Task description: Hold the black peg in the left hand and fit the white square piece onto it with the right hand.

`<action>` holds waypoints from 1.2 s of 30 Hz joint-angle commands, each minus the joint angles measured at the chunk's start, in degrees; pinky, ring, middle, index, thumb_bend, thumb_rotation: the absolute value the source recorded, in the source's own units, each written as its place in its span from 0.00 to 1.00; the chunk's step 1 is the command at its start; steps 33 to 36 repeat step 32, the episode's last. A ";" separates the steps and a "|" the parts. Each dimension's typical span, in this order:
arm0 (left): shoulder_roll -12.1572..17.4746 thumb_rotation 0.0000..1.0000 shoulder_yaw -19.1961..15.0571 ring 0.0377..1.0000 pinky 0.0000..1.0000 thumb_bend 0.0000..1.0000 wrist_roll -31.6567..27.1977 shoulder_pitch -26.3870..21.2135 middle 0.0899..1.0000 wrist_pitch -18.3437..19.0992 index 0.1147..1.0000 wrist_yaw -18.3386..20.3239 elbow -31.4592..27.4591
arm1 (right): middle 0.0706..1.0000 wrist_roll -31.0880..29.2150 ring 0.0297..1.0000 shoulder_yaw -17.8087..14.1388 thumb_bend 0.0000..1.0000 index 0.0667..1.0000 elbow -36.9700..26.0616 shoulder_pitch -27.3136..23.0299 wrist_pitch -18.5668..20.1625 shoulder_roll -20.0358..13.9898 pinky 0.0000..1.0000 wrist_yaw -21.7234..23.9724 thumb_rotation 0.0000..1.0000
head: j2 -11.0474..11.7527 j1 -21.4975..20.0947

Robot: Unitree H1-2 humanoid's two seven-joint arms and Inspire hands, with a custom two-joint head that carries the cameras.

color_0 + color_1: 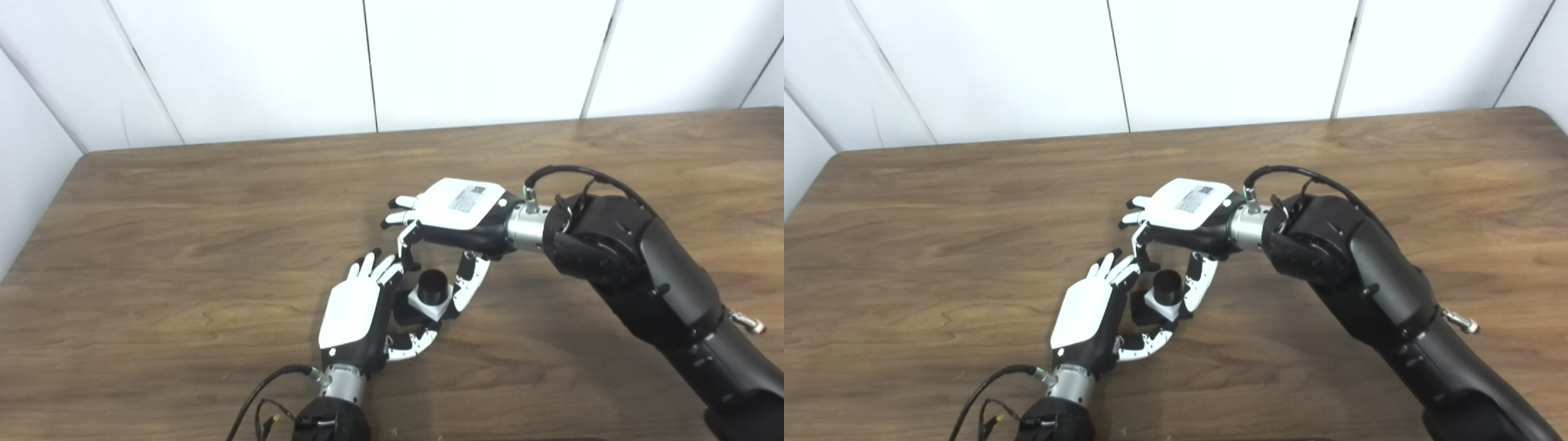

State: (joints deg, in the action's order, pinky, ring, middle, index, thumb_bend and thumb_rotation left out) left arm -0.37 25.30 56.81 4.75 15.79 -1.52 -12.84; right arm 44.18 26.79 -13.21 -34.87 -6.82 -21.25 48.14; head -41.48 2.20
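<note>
I see the white square piece (431,302) seated around the black peg (433,286) (a short dark cylinder), low over the tabletop (184,257); left hand (358,315) fingers clasp the peg's base, right hand (456,214) fingers pinch the piece.

Left hand (355,312) and right hand (459,214), fingers curled.

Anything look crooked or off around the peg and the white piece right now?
Nothing stands out. The white square piece is already around the black peg, whose top pokes up through it, roughly level. The left hand steadies the peg's black base; the right hand has fingers at the piece. The table shows no spills or damage.
</note>
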 commanded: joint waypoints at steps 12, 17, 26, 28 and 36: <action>1.05 0.22 -3.30 1.00 1.00 0.88 -0.31 0.15 0.92 0.89 0.81 0.83 -3.07 | 0.94 -1.18 1.00 -4.13 0.93 0.64 -1.88 -1.36 2.86 -1.19 0.93 -0.88 0.34 | 0.02 0.08; 1.89 0.29 -5.10 1.00 1.00 0.88 -1.80 0.32 0.93 1.95 0.83 4.31 -5.46 | 0.93 -1.94 1.00 -5.36 0.92 0.66 -2.31 -0.35 4.20 -1.86 0.93 -0.77 0.33 | -0.03 0.08; 4.84 0.32 -7.36 1.00 1.00 0.95 -1.64 -0.85 0.96 6.72 0.88 16.17 -11.49 | 0.95 -1.91 1.00 -7.02 0.98 0.70 -2.73 0.83 6.25 -3.46 0.93 -1.24 0.33 | -0.04 -0.20; 5.20 0.32 -8.26 1.00 1.00 0.96 -2.93 -1.17 0.96 7.71 0.88 18.19 -12.93 | 0.95 -1.94 1.00 -7.42 0.98 0.70 -2.83 1.05 6.43 -3.89 0.93 -1.54 0.33 | -0.07 -0.25; 5.92 0.31 -11.00 1.00 0.99 0.97 -6.20 -2.29 0.97 10.44 0.90 23.34 -15.85 | 0.94 -2.41 1.00 -8.68 0.97 0.71 -2.93 1.66 7.55 -4.77 0.93 -1.84 0.34 | 0.01 -0.39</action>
